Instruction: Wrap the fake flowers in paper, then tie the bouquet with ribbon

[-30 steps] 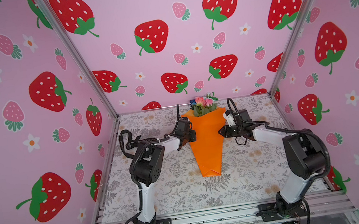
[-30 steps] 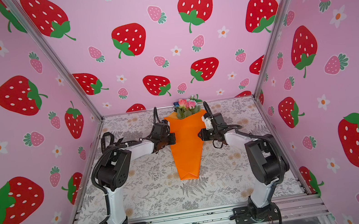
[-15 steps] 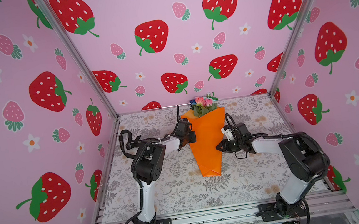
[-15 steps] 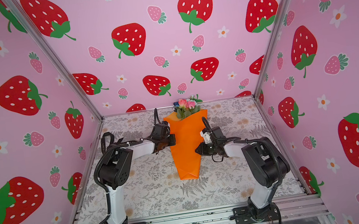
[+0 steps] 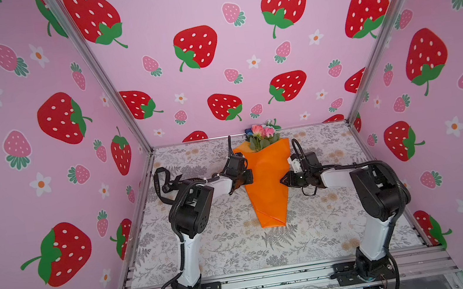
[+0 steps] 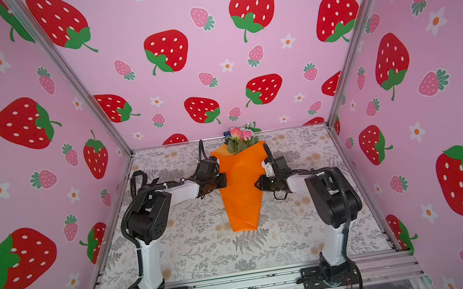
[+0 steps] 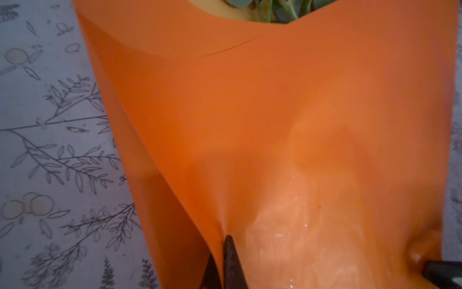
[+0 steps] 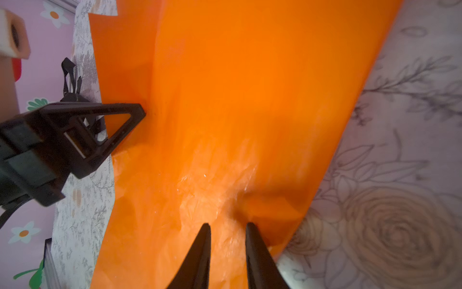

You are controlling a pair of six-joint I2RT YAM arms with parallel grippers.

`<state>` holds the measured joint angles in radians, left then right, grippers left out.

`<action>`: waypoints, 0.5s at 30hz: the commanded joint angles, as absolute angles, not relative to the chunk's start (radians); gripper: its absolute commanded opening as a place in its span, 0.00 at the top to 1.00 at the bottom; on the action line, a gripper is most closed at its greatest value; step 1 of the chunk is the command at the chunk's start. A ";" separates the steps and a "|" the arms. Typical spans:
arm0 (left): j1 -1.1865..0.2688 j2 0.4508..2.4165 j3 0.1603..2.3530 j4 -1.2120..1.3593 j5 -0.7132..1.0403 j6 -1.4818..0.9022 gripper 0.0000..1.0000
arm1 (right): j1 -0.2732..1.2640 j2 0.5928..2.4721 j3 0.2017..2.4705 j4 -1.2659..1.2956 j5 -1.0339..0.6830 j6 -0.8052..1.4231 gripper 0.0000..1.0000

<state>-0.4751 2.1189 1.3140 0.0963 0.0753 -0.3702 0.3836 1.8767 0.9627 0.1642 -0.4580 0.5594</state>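
Slid lower, right pincer (image 5: 282, 180) stands narrowly parted, empty, facing left pincer (image 5: 249, 176) clamped on likely light, crease-prone orange paper-wrapped bouquet of fake flowers (image 5: 268, 198), best gripped mid-cone.

The table (image 5: 233, 252), covered with a grey botanical-print cloth, carries the bouquet of fake flowers (image 5: 266, 183) flat at centre, blooms toward 12 o'clock, wrapped tip toward 6 o'clock, and a black ribbon (image 5: 157, 184) at 10 o'clock.

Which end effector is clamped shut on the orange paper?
The left end effector: its tips pinch an edge of the orange paper. The right end effector has its tips apart.
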 commanded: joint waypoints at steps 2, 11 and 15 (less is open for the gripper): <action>-0.471 2.135 1.347 0.090 0.077 -0.372 1.00 | 0.340 1.938 1.013 0.161 -0.426 0.529 0.72; -0.468 2.134 1.345 0.091 0.095 -0.354 1.00 | 0.279 2.030 1.136 0.182 -0.456 0.528 0.72; -0.468 2.127 1.341 0.097 0.104 -0.358 1.00 | 0.258 2.036 1.193 0.178 -0.466 0.522 0.71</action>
